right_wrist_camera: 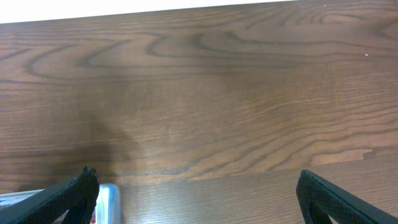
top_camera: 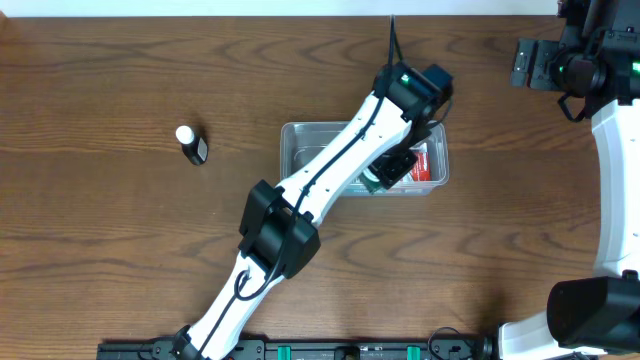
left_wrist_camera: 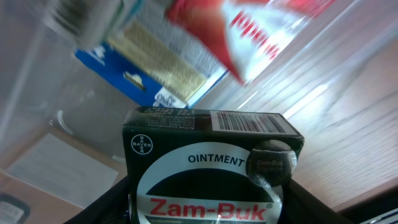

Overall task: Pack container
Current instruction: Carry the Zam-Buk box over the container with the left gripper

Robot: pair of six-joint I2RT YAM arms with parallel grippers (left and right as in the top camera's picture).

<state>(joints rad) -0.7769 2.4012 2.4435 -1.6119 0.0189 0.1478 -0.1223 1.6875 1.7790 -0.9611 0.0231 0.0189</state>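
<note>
Dark wooden table [top_camera: 100,250] is bearing the clear rectangular plastic container [top_camera: 295,150] at centre. Above it the left gripper [top_camera: 393,168] is clamping a dark-green cardboard ointment box [left_wrist_camera: 211,168], while the right gripper [right_wrist_camera: 199,186] is hanging far right, jaws apart.

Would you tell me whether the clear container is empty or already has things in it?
Not empty. The container holds a red packet and a blue box; the left gripper holds an ointment box.

table [top_camera: 100,250]: brown wood grain | bottle [top_camera: 193,146]: white cap, dark body
</note>
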